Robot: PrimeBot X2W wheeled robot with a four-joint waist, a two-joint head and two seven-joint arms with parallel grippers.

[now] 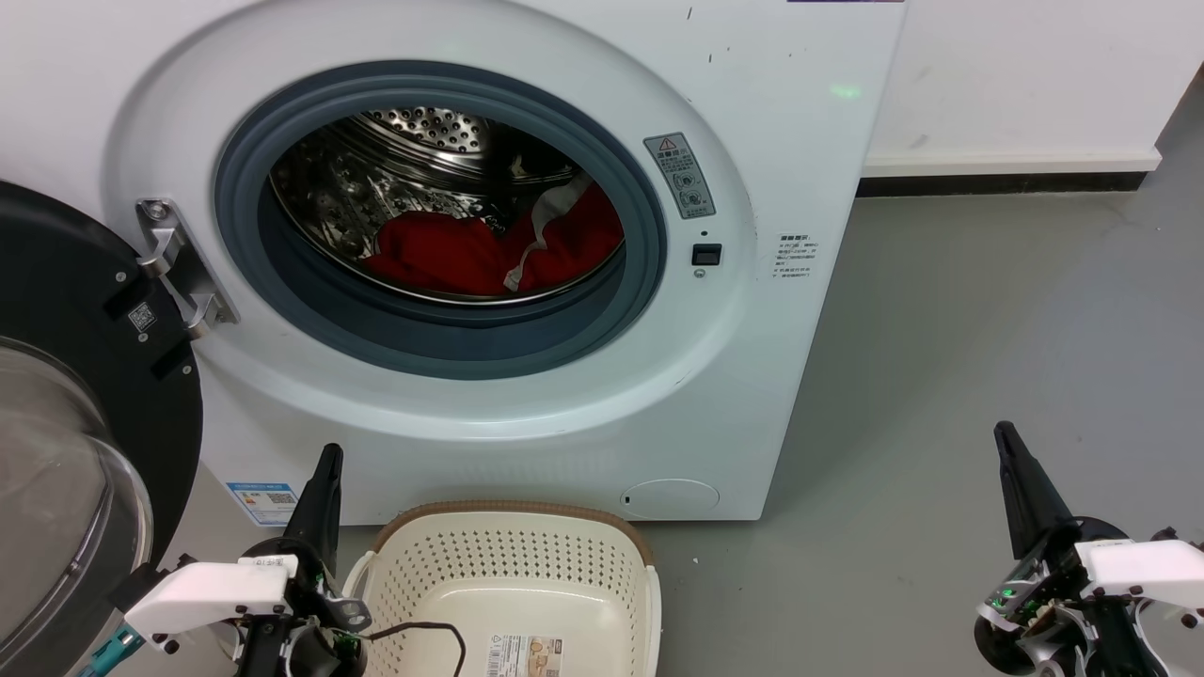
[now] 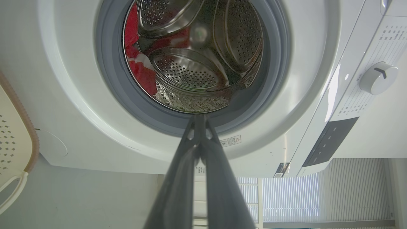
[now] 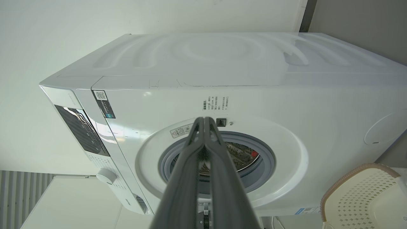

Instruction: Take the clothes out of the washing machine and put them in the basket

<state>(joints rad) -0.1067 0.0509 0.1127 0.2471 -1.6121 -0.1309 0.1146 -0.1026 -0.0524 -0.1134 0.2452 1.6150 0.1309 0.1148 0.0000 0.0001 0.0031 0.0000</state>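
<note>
Nothing done: clothes (image 1: 489,249) in washing machine (image 1: 752,395), far; basket (image 1: 513,512), near, without garments; my left pincer (image 1: 327,461), right pincer (image 1: 1008,442) together, empty

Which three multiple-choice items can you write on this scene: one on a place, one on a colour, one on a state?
1. Where do the clothes lie? A on the floor; B in the drum of the washing machine; C on top of it.
2. What colour are they mostly? A red; B blue; C green.
3. How is the door? A shut; B taken off; C open.
Key: 1 B, red fabric shows inside the steel drum. 2 A, red with a pale band. 3 C, it hangs swung aside on its hinge.
</note>
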